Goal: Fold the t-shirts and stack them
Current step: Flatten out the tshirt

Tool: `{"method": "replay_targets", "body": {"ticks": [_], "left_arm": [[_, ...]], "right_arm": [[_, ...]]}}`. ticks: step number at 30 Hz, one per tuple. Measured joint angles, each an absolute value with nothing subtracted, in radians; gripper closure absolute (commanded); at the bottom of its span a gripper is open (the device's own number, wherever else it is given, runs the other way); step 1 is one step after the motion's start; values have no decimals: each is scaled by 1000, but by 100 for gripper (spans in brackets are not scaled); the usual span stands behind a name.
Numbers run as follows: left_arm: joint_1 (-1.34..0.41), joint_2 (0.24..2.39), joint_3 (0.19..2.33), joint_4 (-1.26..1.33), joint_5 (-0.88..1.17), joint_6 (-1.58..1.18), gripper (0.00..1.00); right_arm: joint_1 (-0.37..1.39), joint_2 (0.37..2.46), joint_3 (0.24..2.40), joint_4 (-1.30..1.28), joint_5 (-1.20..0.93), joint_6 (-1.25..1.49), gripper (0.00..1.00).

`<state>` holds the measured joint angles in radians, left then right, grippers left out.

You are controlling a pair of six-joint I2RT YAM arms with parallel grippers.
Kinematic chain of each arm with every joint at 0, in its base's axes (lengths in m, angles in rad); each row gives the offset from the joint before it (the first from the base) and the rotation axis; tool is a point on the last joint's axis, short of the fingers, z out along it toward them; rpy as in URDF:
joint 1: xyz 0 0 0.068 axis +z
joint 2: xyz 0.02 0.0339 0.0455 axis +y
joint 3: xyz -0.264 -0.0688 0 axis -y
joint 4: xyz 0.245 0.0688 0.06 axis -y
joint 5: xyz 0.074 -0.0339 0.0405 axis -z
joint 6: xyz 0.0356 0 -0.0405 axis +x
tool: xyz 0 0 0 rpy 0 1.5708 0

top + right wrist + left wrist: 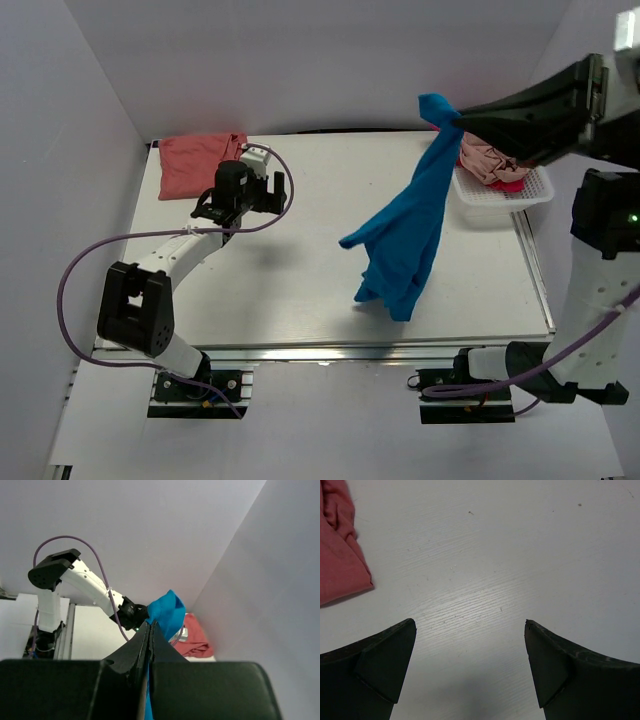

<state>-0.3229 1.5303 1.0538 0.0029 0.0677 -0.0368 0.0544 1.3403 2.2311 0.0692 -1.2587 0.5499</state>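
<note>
Left claw (470, 625) wide, right claw (150, 626) tight.

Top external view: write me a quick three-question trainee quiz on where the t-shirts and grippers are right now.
1. True or false: the blue t-shirt lies flat on the table.
2. Where is the salmon t-shirt? A) under the blue t-shirt B) at the table's far left corner C) in the left gripper.
3. Fill in: the left gripper's jaws stand ___.
Key: 1 false, it hangs from the shut right gripper; 2 B; 3 open.
</note>
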Motion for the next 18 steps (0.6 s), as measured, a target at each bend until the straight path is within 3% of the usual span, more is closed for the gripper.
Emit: {"method": "replay_targets", "body": {"ticks": [9,18], "left_arm": [[-323,1530,1054,7,66,-34,2],[-323,1512,1054,10,64,-22,2]], "right_arm": [[-108,1417,2309,323,-1277,724,100],[-230,1621,2243,311,-1266,761,100]]}}
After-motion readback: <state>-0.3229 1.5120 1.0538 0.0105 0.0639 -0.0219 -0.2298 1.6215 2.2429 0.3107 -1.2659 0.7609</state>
